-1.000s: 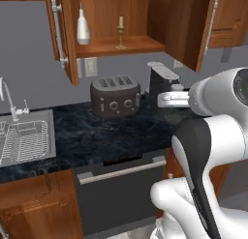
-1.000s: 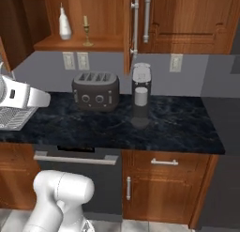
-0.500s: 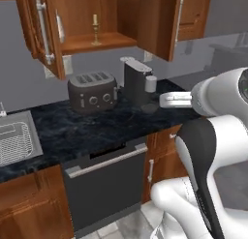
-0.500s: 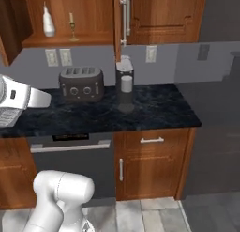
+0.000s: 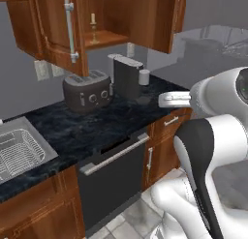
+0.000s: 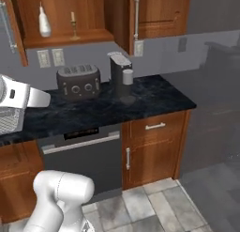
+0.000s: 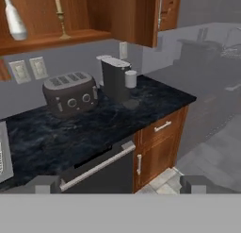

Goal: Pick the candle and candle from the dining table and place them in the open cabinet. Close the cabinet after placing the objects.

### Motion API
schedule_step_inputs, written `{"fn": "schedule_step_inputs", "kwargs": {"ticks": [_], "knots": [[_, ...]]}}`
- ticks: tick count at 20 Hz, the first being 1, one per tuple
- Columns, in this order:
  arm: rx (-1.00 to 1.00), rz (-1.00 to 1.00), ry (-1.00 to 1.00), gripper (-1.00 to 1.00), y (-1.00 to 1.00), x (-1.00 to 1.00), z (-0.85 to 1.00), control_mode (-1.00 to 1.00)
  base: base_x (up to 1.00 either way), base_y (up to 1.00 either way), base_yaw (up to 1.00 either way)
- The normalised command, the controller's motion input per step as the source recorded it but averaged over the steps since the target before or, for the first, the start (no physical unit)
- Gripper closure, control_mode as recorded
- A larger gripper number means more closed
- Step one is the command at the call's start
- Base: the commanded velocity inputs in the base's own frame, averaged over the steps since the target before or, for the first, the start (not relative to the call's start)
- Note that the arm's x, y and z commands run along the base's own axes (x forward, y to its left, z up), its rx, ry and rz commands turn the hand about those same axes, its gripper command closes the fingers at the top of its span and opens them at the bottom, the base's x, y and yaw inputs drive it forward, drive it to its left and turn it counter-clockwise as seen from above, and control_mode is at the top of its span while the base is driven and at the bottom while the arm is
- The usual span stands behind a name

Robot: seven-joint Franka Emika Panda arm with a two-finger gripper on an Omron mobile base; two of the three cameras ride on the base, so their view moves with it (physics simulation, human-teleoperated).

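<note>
You have the pincer [image 7: 120,182] released, fingers spread wide and holding nothing, facing the black marble surface [image 7: 70,128]. The slim taper candle [image 7: 60,19] on its gold stick stands upright on the shelf of the open cabinet [image 6: 65,38], with a white bottle [image 6: 44,23] near it on the same shelf. Below, a dark toaster [image 5: 88,90] sits beside a coffee machine [image 5: 127,76]. What looks like a table far off at right is too hazy to judge.
</note>
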Motion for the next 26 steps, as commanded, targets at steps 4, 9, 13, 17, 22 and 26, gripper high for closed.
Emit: {"fn": "schedule_step_inputs", "kwargs": {"ticks": [4,9,13,17,22,26], "knots": [[0.0,0.0,0.0,-1.0,0.0,0.0,0.0,1.0,-0.34,0.68,-0.39],[0.0,0.0,0.0,-1.0,0.0,0.0,0.0,1.0,-0.68,0.42,-0.41],[0.0,0.0,0.0,-1.0,0.0,0.0,0.0,1.0,-0.58,0.52,-0.46],[0.0,0.0,0.0,-1.0,0.0,0.0,0.0,1.0,-0.5,0.53,-0.47],[0.0,0.0,0.0,-1.0,0.0,0.0,0.0,1.0,-0.49,0.52,-0.48],[0.0,0.0,0.0,-1.0,0.0,0.0,0.0,1.0,-0.51,0.46,-0.51]]}}
